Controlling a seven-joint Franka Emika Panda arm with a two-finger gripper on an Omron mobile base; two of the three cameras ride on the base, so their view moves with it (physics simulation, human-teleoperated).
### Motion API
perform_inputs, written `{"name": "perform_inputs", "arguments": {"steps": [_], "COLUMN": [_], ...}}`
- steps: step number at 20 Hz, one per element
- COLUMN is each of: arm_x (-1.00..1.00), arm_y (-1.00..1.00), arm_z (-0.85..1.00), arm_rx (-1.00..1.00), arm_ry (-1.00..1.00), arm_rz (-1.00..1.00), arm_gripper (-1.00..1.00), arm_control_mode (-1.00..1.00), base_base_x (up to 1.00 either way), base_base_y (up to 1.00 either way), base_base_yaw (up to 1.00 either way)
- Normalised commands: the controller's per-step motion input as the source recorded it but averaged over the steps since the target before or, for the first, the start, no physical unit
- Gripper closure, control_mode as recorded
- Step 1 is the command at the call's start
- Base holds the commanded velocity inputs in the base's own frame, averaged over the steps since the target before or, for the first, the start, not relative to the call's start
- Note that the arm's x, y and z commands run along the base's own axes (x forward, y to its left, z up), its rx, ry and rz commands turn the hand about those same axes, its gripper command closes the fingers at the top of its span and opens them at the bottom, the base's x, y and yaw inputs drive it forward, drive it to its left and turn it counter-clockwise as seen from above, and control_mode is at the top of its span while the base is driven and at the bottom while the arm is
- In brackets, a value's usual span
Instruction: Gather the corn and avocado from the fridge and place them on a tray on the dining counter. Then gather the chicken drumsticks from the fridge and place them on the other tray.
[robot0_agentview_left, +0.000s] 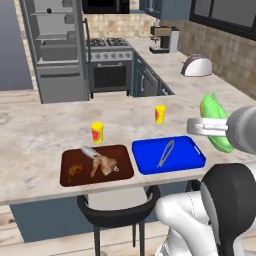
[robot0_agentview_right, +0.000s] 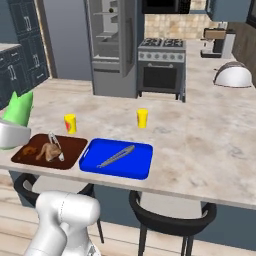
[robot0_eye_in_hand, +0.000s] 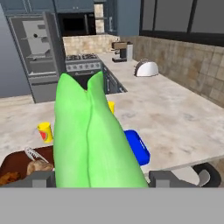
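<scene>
My gripper (robot0_agentview_left: 206, 126) is shut on the corn (robot0_agentview_left: 216, 122), a green-husked ear held in the air to the right of the blue tray (robot0_agentview_left: 187, 152). In the hand view the corn (robot0_eye_in_hand: 92, 140) stands between the fingertips (robot0_eye_in_hand: 41, 178). From the right base camera the corn (robot0_agentview_right: 20, 109) and gripper (robot0_agentview_right: 9, 134) hang at the left edge, above the brown tray (robot0_agentview_right: 75, 147). The brown tray (robot0_agentview_left: 122, 167) carries chicken drumsticks (robot0_agentview_left: 104, 165) and a metal utensil. Tongs (robot0_agentview_left: 166, 152) lie on the blue tray (robot0_agentview_right: 135, 165). The fridge (robot0_agentview_left: 55, 50) stands open at the back. The avocado is on the fridge's upper shelf.
Two yellow containers (robot0_agentview_left: 97, 132) (robot0_agentview_left: 160, 114) stand on the dining counter behind the trays. A black stool (robot0_agentview_left: 117, 210) sits under the counter's front edge. A silver bread box (robot0_agentview_left: 196, 66) and coffee machine (robot0_agentview_left: 162, 39) are on the far counter beside the stove (robot0_agentview_left: 110, 65).
</scene>
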Motion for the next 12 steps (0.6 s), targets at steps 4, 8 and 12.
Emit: {"name": "perform_inputs", "arguments": {"steps": [4, 8, 12], "arm_x": [0.00, 0.75, 1.00], "arm_y": [0.00, -0.33, -0.48], "arm_z": [0.00, -0.06, -0.29], "arm_rx": [0.00, 0.08, 0.12], "arm_ry": [0.00, 0.10, 0.27], "arm_rz": [0.00, 0.10, 0.15], "arm_gripper": [1.00, 1.00, 1.00], "arm_control_mode": [1.00, -1.00, -1.00], "base_base_x": [0.68, 0.20, 0.00], "base_base_y": [-0.24, -0.09, 0.00], "base_base_yaw": [0.12, 0.03, 0.00]}}
